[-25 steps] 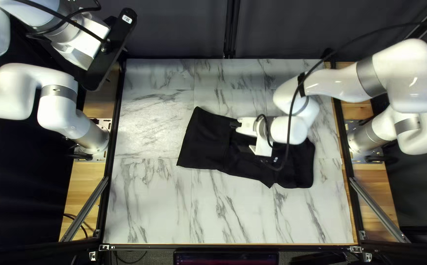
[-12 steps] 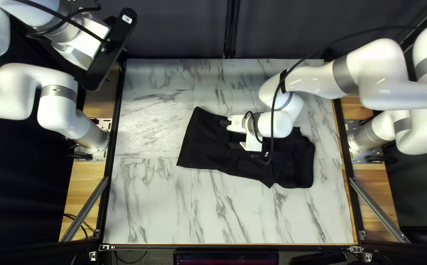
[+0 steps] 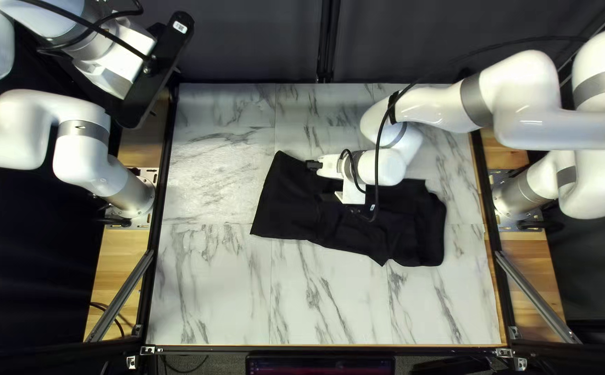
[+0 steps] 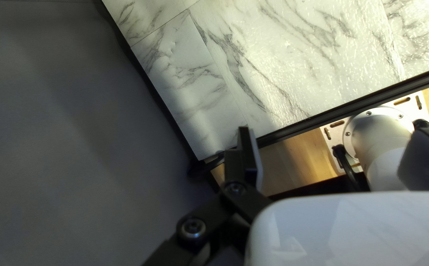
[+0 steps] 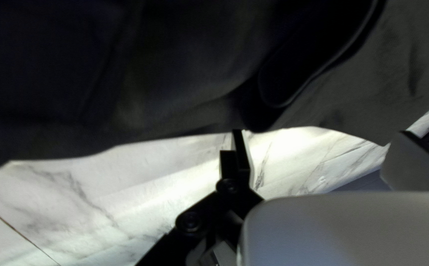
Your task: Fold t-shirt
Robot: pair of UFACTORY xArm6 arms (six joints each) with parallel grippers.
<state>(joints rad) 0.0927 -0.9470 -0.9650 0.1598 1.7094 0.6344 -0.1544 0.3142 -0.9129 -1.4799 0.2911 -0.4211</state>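
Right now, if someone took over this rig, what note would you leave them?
Left gripper: open, holding nothing, raised near the far left corner of the table.
Right gripper: open, by the far edge of the shirt.
Shirt: lies long and creased across the table's middle.
Done: I can't tell how many folds are made.
To do: probably grip the shirt, fold it shorter, then smooth it.

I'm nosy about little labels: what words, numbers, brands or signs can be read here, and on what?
None can be read.
White label on the left arm's black end piece: too small.
Small white mark at the right arm's end: too small.
Black t-shirt: no writing visible.
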